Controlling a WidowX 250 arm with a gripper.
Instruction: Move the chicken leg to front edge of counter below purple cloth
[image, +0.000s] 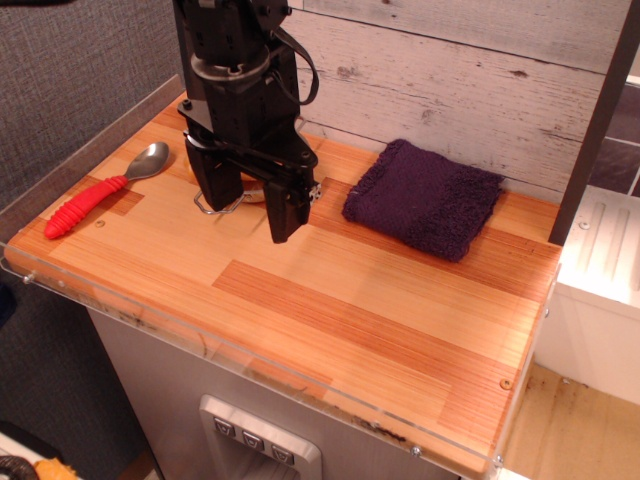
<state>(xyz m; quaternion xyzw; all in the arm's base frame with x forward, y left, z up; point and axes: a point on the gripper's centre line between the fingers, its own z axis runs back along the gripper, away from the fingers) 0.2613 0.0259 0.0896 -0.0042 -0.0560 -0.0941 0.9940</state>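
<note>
A robot arm's gripper (250, 205) stands low over the back left of the butcher-block surface (330, 320), its two dark fingers spread apart over a small steel bowl with the chicken leg (253, 190) in it; most of the toy is hidden behind the fingers, and whether they touch it cannot be told. A thin wire loop (215, 207) shows at the foot of the farther finger. The leg sits well away from its goal: the front strip of the surface below the purple cloth (425, 197) lies bare, so the task looks barely begun, with the grasp, the carry and the placing all left to do. The count: one chicken leg, one purple cloth folded at the back right, one steel spoon with a red handle (105, 190) at the back left, one small steel bowl, and one gripper.
</note>
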